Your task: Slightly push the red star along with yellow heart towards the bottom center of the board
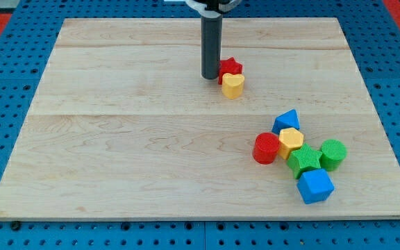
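A red star (230, 67) sits in the upper middle of the wooden board (117, 139). A yellow heart (233, 85) touches it just below. My tip (209, 76) is at the end of the dark rod, right against the left side of the red star and a little left of the yellow heart.
A cluster lies at the view's lower right: a blue triangle (286, 121), a yellow hexagon (291, 140), a red cylinder (265, 148), a green star (303, 160), a green cylinder (332, 154) and a blue cube (316, 185). Blue pegboard surrounds the board.
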Controlling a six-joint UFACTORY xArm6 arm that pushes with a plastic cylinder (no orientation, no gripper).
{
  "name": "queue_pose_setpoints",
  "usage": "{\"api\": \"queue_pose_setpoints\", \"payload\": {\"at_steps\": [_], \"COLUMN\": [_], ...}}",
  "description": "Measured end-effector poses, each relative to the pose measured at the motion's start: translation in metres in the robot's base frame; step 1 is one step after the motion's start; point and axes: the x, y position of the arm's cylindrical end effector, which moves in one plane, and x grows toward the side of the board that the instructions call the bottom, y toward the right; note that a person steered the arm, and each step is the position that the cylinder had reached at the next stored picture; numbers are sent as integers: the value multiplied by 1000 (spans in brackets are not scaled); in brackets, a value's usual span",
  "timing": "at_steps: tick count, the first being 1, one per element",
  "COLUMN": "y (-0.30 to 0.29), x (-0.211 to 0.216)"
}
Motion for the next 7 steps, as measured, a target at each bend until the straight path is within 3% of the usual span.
{"api": "queue_pose_setpoints", "payload": {"at_steps": [2, 3, 4, 5, 7], "y": [-24, -49, 6, 40, 40], "x": [24, -14, -52, -49, 3]}}
